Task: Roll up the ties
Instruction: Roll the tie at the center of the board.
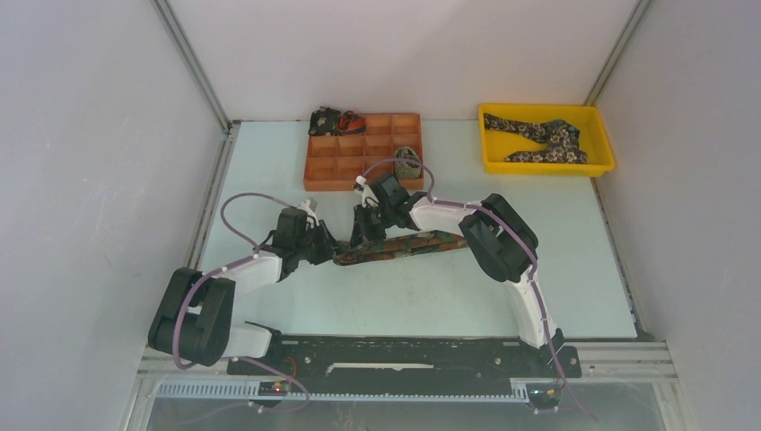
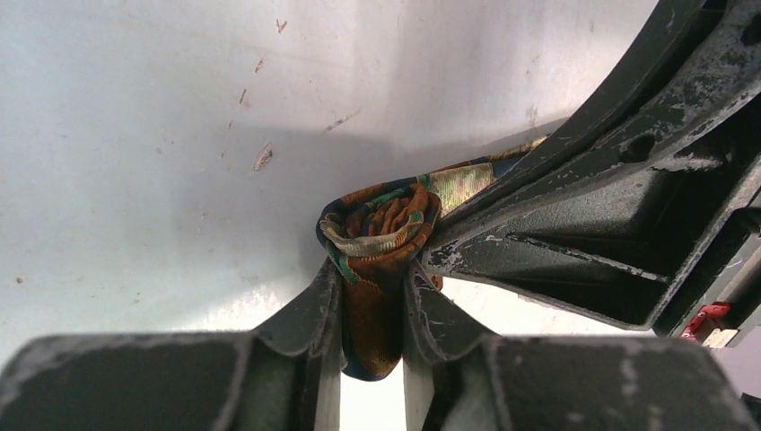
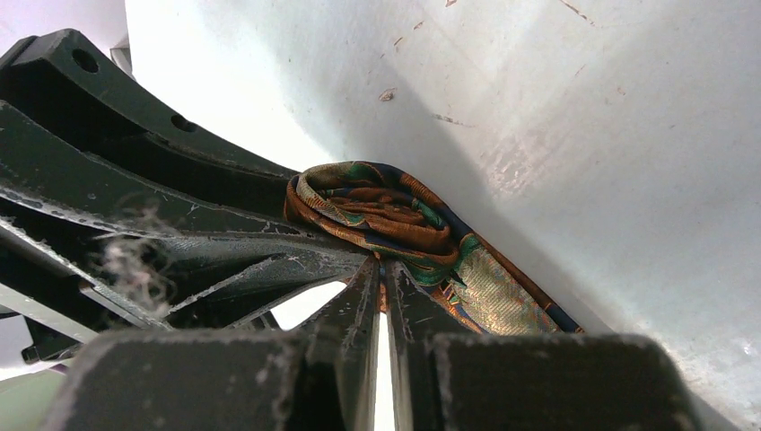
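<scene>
Brown-rust tie (image 1: 408, 244) is laid on the bench (image 1: 431, 296) at frame centre, running from centre-left slightly upward to the right. Its left end is wound into a small coil (image 2: 381, 224), seen close up in both wrist views.

Left claw (image 1: 332, 251) is closed on that coil, with fabric pinched between its fingers (image 2: 310, 314) at the bottom of the left wrist view. Right claw (image 1: 364, 241) is clamped on the same tie just beside the coil. Its fingers (image 3: 354, 305) are nearly shut with cloth between them. The two claws are pressed close together at the coil.

Orange divider tray (image 1: 359, 186) is at upper centre, with an olive coil (image 1: 408, 162) in its right-hand column and more rolled ties (image 1: 332, 120) at its upper-left corner. Yellow bin (image 1: 547, 166) is at upper right, with a dark floral tie (image 1: 538, 135) loose inside.
</scene>
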